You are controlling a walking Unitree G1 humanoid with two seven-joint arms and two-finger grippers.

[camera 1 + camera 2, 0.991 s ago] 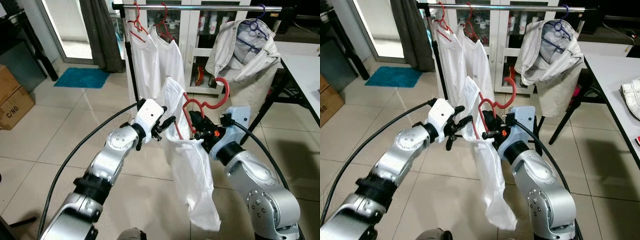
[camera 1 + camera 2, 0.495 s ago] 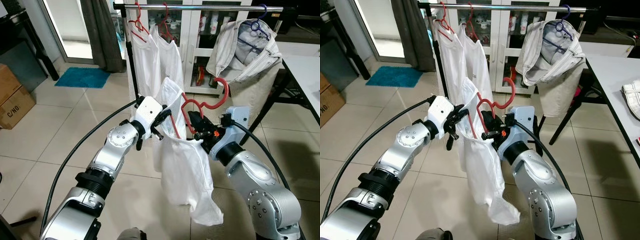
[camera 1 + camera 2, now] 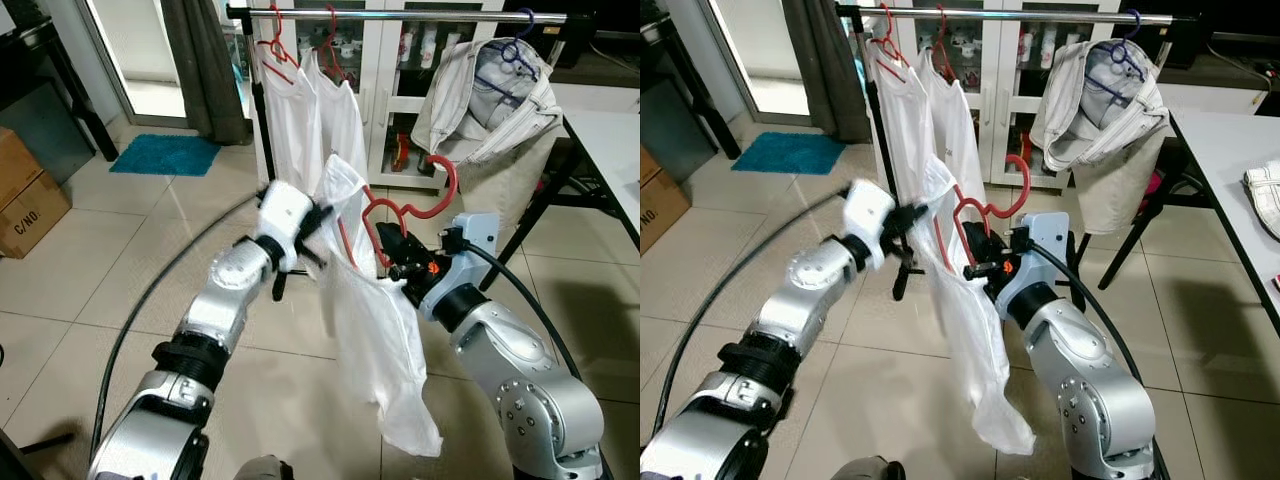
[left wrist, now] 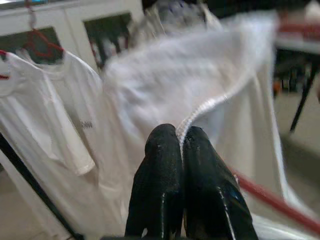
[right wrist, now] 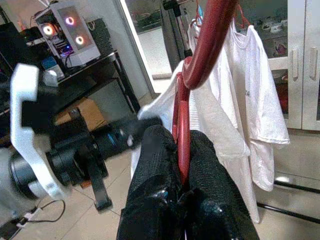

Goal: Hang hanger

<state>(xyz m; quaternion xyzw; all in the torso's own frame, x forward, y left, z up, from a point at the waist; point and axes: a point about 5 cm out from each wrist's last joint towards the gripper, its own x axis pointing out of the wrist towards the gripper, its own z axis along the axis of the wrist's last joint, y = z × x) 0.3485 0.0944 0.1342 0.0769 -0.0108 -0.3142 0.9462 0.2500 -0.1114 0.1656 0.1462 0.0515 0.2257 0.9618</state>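
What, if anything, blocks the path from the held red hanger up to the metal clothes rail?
Nothing visible: the red plastic hanger sits below a free stretch of silver metal rail, between the hung white T-shirts and grey jacket.

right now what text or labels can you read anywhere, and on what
"C/NO." on the side of the cardboard box on the floor at the robot's left.
A small dark print on the chest of a hanging white t-shirt is too blurred to read.

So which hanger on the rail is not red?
The purple hanger at the rail's right end, carrying the beige garment; the two others are red.
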